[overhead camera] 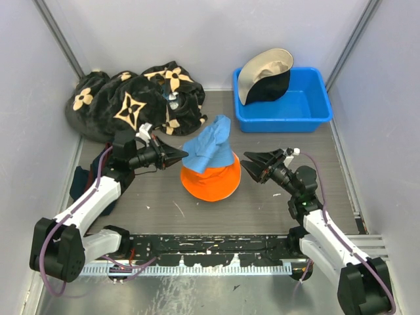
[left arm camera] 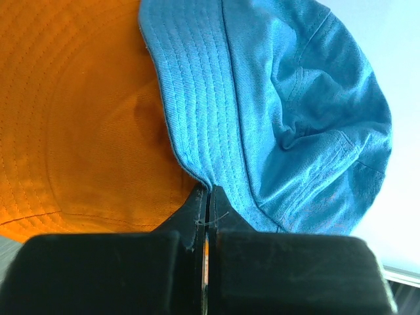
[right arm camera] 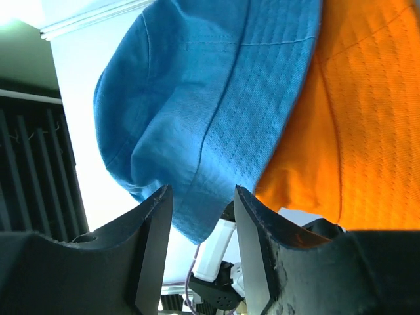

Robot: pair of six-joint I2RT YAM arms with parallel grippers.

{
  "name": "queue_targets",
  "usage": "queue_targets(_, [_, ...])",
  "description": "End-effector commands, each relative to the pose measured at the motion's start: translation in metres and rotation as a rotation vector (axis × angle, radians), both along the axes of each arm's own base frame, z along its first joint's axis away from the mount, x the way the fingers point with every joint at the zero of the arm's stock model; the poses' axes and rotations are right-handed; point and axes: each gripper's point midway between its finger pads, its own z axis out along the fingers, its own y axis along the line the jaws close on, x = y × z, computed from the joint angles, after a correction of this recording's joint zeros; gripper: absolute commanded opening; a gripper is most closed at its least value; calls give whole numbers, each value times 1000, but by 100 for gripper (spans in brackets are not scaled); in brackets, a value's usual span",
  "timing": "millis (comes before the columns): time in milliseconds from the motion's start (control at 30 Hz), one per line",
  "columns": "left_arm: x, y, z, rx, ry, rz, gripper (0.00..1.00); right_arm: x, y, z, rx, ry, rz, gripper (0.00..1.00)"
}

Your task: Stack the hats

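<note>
My left pincer (overhead camera: pixel 182 155) clamped on blue hat (overhead camera: pixel 209 149) brim; hat, orange inside (overhead camera: pixel 211 184), held up above the table. Right pincer (overhead camera: pixel 248 165) half open, just beside the hat.

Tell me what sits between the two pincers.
Between left pincer and right pincer: a single hat, light blue outside and orange inside, top view.

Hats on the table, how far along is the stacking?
Done: the light blue hat is up off the table, not stacked yet. In hand: the left gripper, jaws shut, pinches its brim. The right gripper is open beside the hat. Left: stacking the light blue hat with the beige and black hat in the blue bin.
</note>
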Motion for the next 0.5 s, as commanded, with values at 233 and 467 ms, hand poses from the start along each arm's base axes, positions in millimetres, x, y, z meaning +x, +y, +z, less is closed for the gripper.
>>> queue_targets(233, [4,-3,7,-2,-17,-24,0,3,17,9,44,-35,26,52])
queue_targets(467, [6,-4,8,-7,-20,-25,0,8,21,4,37,-20,29,52])
